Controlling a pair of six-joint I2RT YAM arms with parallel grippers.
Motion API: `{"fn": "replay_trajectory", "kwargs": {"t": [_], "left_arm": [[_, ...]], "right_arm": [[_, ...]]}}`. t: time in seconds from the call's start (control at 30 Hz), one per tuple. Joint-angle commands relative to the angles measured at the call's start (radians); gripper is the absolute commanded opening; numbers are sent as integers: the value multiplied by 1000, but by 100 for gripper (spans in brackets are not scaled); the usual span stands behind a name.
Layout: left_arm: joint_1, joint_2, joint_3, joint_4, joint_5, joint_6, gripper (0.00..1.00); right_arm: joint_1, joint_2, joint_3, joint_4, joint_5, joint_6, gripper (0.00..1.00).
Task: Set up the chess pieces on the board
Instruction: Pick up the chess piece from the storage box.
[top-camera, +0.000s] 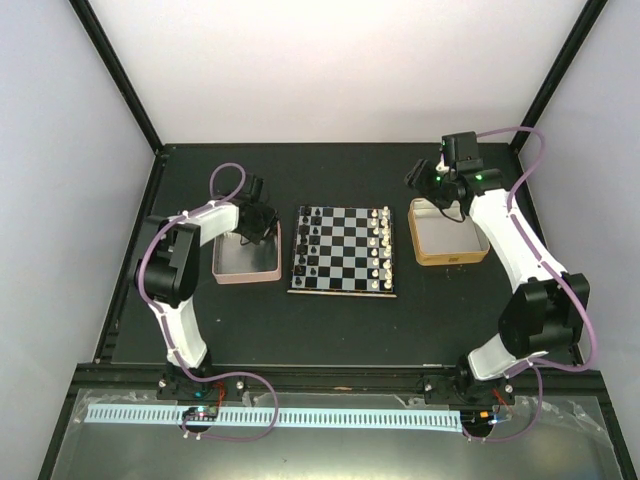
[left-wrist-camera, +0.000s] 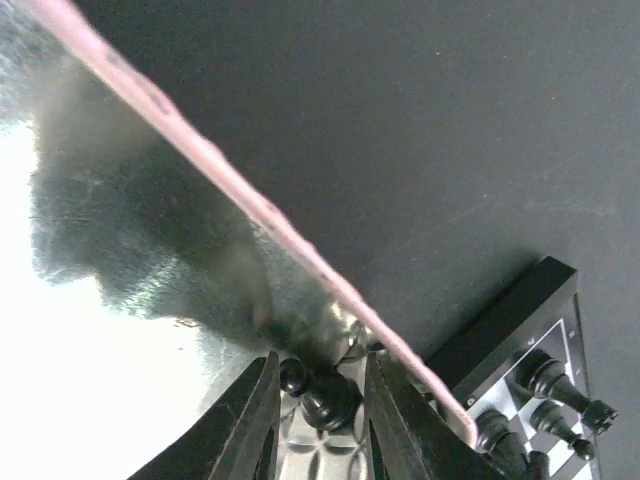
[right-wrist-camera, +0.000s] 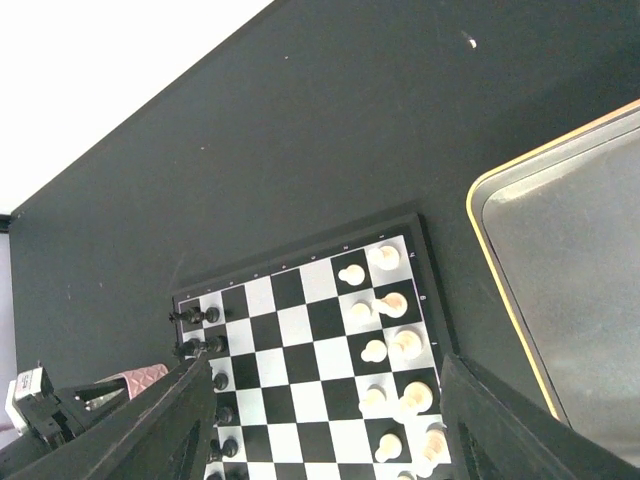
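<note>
The board (top-camera: 343, 250) lies mid-table, with black chess pieces (top-camera: 308, 245) along its left side and white ones (top-camera: 380, 245) along its right. My left gripper (top-camera: 258, 225) reaches down into the pink-rimmed tin (top-camera: 245, 262). In the left wrist view its fingers (left-wrist-camera: 250, 420) stand narrow, shut on a small black pawn (left-wrist-camera: 322, 395) that sits tilted just above the tin's shiny floor. My right gripper (top-camera: 425, 180) hovers open and holds nothing, over the far left corner of the gold-rimmed tin (top-camera: 450, 245). From there it looks down on the board (right-wrist-camera: 310, 360).
The pink rim (left-wrist-camera: 230, 180) runs diagonally close beside the left fingers, with the board's corner (left-wrist-camera: 540, 350) and black pieces (left-wrist-camera: 550, 380) just beyond. The gold-rimmed tin (right-wrist-camera: 570, 260) shows bare metal inside. Black frame posts and white walls bound the table.
</note>
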Motion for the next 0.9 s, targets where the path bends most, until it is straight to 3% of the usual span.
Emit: {"fn": "replay_trajectory", "kwargs": {"t": [0.0, 0.47, 0.7, 0.87], "left_arm": [[-16, 33, 50, -37, -25, -62, 25], [-28, 78, 34, -39, -15, -111, 15], [-27, 47, 72, -86, -85, -42, 2], [-25, -11, 66, -132, -108, 25, 2]], "right_arm": [[-16, -29, -9, 18, -14, -18, 62], [-41, -41, -7, 9, -16, -32, 62], [-42, -44, -4, 12, -22, -29, 62], [-42, -40, -10, 35, -67, -48, 62]]}}
